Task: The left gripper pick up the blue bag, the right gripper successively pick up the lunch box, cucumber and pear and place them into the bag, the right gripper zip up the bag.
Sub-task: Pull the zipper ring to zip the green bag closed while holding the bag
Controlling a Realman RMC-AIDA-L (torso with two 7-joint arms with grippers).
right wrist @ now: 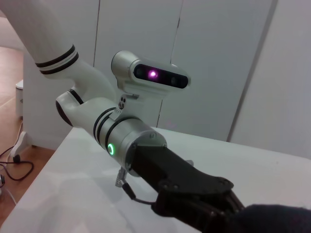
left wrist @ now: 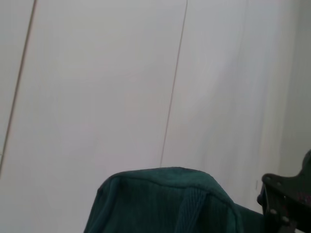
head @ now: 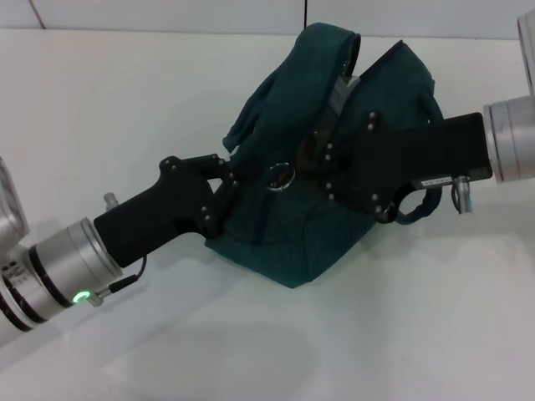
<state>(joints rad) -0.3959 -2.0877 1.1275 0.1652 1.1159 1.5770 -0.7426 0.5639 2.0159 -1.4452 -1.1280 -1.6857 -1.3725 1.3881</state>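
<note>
The blue bag [head: 318, 225] stands slumped at mid-table, its top still gaping at the far end. Its metal ring pull [head: 278, 177] hangs on the near part of the zipper. My left gripper [head: 226, 190] reaches in from the near left and is shut on the bag's left edge. It also shows in the right wrist view as the left gripper [right wrist: 214, 208] against the bag [right wrist: 277, 218]. My right gripper [head: 311, 159] comes in from the right, its fingertips closing on the zipper line just beyond the ring. The lunch box, cucumber and pear are out of view.
The white table [head: 125, 100] surrounds the bag. In the left wrist view the bag's top and a handle [left wrist: 160, 199] sit below a pale panelled wall, with a black claw part [left wrist: 286, 204] at the edge. My left wrist camera [right wrist: 155, 75] shows in the right wrist view.
</note>
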